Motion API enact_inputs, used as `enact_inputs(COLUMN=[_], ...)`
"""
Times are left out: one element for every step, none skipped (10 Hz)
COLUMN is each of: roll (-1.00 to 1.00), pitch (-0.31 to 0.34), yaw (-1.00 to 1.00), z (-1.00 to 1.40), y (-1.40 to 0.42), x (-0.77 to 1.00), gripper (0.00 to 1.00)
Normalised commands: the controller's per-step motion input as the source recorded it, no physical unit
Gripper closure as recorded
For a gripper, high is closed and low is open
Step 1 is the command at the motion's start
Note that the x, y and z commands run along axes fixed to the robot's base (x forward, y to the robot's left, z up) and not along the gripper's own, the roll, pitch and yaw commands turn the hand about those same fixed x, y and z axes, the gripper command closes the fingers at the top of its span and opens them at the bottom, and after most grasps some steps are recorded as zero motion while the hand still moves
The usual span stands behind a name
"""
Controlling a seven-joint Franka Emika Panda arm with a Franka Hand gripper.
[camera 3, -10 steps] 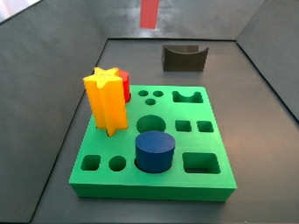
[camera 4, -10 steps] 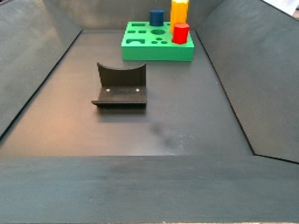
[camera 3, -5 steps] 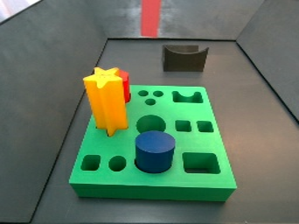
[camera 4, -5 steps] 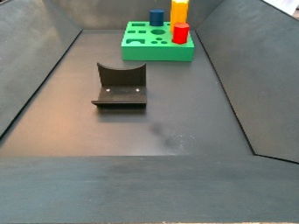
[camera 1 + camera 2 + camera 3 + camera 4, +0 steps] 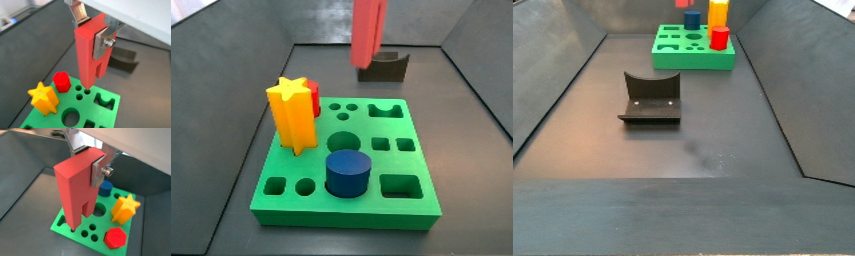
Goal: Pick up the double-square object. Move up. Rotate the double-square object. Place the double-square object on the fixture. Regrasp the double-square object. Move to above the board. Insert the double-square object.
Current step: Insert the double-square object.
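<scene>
My gripper (image 5: 90, 35) is shut on the top end of the double-square object (image 5: 89, 55), a long red block hanging upright with its two legs and slot pointing down. A silver finger plate (image 5: 102, 42) presses its side. It shows the same way in a wrist view (image 5: 75, 188). In a side view the red block (image 5: 368, 30) hangs above the far edge of the green board (image 5: 372, 205); the gripper itself is above the frame. The dark fixture (image 5: 382, 66) stands behind the board and holds nothing. It also shows in a side view (image 5: 649, 100).
A yellow star prism (image 5: 291, 115), a blue cylinder (image 5: 348, 172) and a short red hexagonal prism (image 5: 61, 81) stand in the board. Several cut-out holes are open. Grey walls enclose the floor on all sides.
The red block has moved down and toward the board in the side view, hanging lower and larger than before. The board, star, cylinder and fixture have not moved.
</scene>
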Motion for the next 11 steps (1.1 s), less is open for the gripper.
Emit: enact_inputs(roll=[0.05, 0.00, 0.00, 0.00, -0.01, 0.00, -0.06, -0.04, -0.04, -0.01, 0.01], pitch=[-0.061, -0.064, -0.083, -0.139, -0.083, -0.049, 0.000, 0.123, 0.140, 0.160, 0.290], yaw=[-1.00, -1.00, -1.00, -1.00, -1.00, -1.00, -0.97, -0.62, -0.62, -0.43, -0.14], z=[-0.43, -0.46, -0.45, -0.39, -0.37, -0.39, -0.16, -0.08, -0.07, -0.09, -0.14], y=[0.00, 0.00, 0.00, 0.00, 0.00, 0.00, -0.03, -0.23, -0.24, -0.28, -0.39], x=[0.07, 0.03, 0.02, 0.07, 0.13, 0.00, 0.11, 0.27, 0.25, 0.41, 0.53], gripper=[1.00, 1.00, 1.00, 1.00, 1.00, 1.00, 1.00, 1.00, 1.00, 1.00, 1.00])
